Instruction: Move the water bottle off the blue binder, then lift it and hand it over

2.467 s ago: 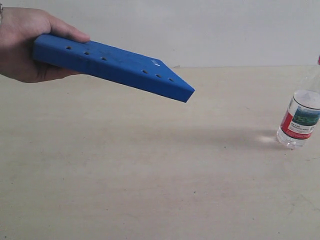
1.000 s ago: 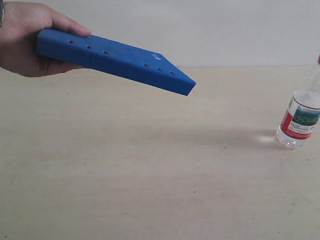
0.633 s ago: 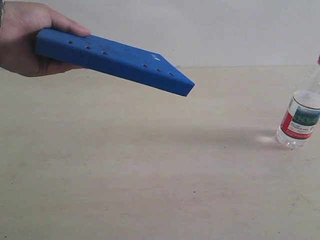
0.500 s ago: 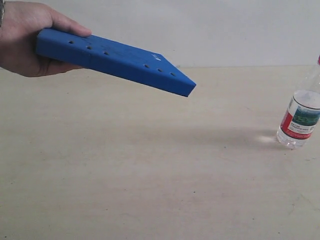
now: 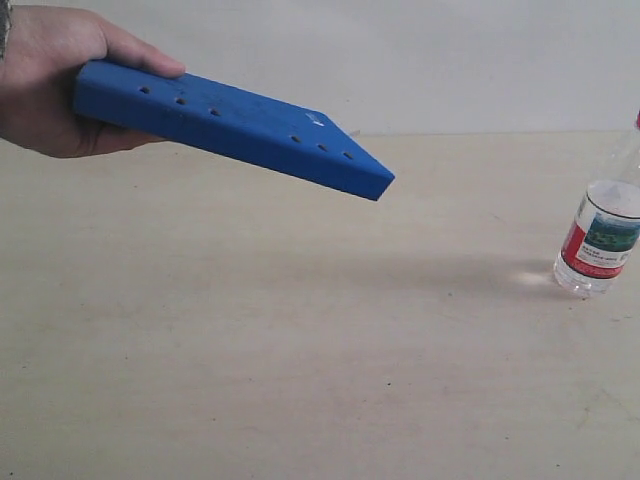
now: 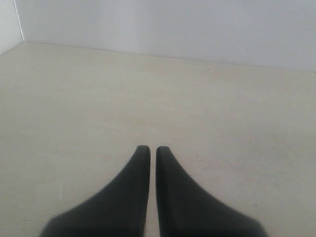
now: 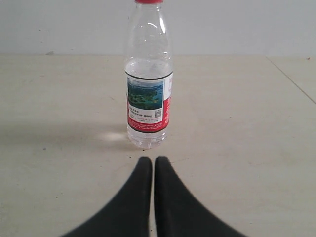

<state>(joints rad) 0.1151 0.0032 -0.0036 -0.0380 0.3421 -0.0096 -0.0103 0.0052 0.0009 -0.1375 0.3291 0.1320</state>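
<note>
Pressing flat against each other, the two dark fingers of the left gripper (image 6: 149, 149) leave only a hairline seam and hold nothing; bare pale bench (image 5: 300, 380) lies beyond them. The right gripper (image 7: 149, 160) shows the same: two fingers narrowed together, empty, pointing at the one water bottle (image 7: 148, 94), which stands upright on the bench just beyond their tips, apart from them. Its red cap (image 7: 148, 1) is at the top, and one red, white and green label (image 7: 147, 106) wraps the lower half.

In the exterior view the bottle stands at the far right edge, partly cut off. One blue binder (image 5: 230, 125) is in the air at the upper left, well apart from the bottle. It is tilted, with its free corner dipping to the right, and is clear of the bench, where a faint shadow (image 5: 400, 270) lies. Six small holes (image 5: 295, 139) run along its near edge in two groups of three, and one white logo (image 5: 318, 120) sits near the far right corner. One person's hand (image 5: 45, 85) grips its raised left end, thumb on top. Farthest back is a plain light wall (image 5: 480, 60).
</note>
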